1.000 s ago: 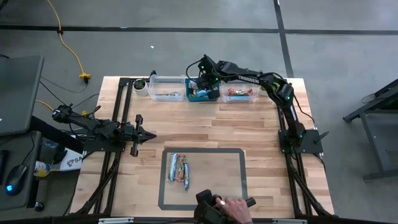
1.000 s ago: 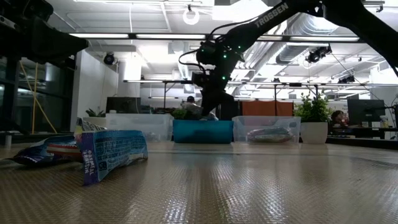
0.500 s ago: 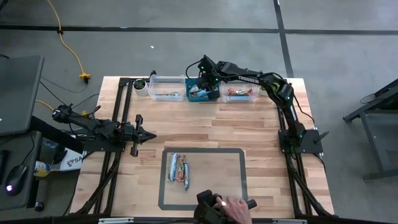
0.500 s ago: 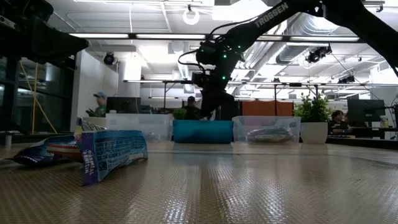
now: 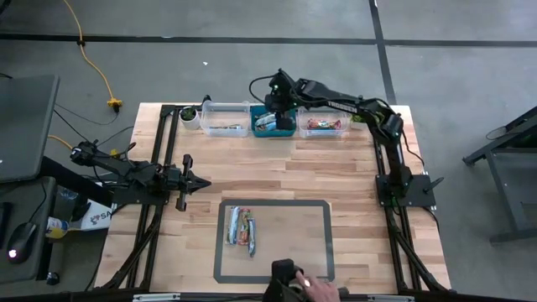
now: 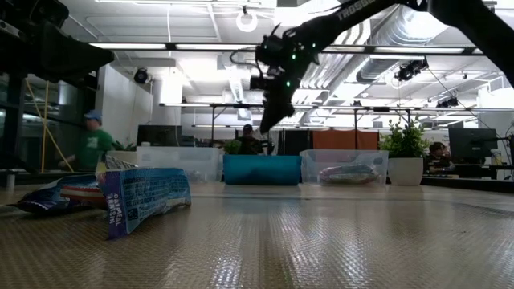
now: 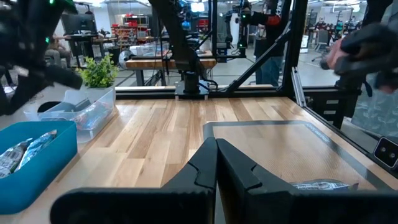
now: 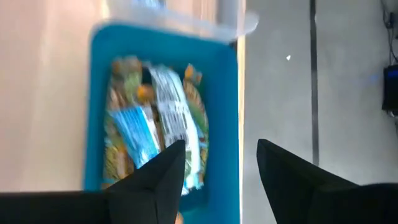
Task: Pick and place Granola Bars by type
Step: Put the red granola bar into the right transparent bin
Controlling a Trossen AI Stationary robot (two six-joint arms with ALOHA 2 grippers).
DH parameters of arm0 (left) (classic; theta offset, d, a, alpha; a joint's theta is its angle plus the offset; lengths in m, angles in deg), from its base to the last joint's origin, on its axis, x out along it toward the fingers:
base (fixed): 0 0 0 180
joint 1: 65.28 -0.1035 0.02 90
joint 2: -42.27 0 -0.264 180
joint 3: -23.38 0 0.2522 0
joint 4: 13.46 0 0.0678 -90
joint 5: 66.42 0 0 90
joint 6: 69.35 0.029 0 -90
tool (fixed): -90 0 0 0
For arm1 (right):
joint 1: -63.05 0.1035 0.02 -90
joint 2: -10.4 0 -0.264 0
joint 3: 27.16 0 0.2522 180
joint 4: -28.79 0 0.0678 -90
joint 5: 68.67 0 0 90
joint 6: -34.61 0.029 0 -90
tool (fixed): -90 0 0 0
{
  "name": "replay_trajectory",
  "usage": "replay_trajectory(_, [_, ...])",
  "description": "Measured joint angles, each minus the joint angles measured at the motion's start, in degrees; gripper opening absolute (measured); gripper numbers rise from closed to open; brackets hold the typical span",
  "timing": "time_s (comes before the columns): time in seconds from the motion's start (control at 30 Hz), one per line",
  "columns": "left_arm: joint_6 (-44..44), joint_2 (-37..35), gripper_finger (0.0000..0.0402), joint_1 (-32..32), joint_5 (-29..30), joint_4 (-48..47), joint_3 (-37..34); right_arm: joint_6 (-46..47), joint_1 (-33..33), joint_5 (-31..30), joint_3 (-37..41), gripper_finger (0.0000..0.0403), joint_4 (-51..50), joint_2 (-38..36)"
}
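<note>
Three granola bars (image 5: 242,231) lie flat inside the taped rectangle (image 5: 327,239) near the front; in the low view they (image 6: 120,197) fill the left foreground. Several blue-and-white and green-gold bars (image 8: 155,124) lie in the blue bin (image 5: 274,126). Red-orange ones (image 5: 323,125) lie in the clear bin on its right, and blue ones (image 5: 225,129) in the clear bin on its left. My right gripper (image 8: 221,165) hovers open above the blue bin (image 6: 262,169), nothing between its fingers. My left gripper (image 5: 200,183) waits shut at the table's left, pointing level.
A small potted plant (image 5: 190,116) stands left of the bins at the far edge. A person's hand (image 5: 309,287) with a dark device is at the table's near edge. Bare wood (image 5: 277,172) lies between the bins and the taped rectangle.
My right gripper has risen out of the blue bin and now hangs clear above its rim. The bars on the table and my left arm have kept still.
</note>
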Motion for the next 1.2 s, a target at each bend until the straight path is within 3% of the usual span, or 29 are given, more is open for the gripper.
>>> replay_trajectory(0.2, [0.0,0.0,0.0001,0.0,0.0,0.0,0.0,11.7,2.9,4.1,0.0,0.0184,-0.4,-4.7])
replay_trajectory(0.43, [0.0,0.0,0.0001,0.0,0.0,0.0,0.0,33.2,8.2,16.0,0.0,0.0184,0.7,-9.0])
replay_trajectory(0.8, [0.0,0.0,0.0001,0.0,0.0,0.0,0.0,55.5,21.5,33.4,0.0,0.0184,2.5,-9.7])
replay_trajectory(1.2, [0.0,0.0,0.0001,0.0,0.0,0.0,0.0,71.3,38.1,32.4,0.0,0.0184,2.6,-9.7])
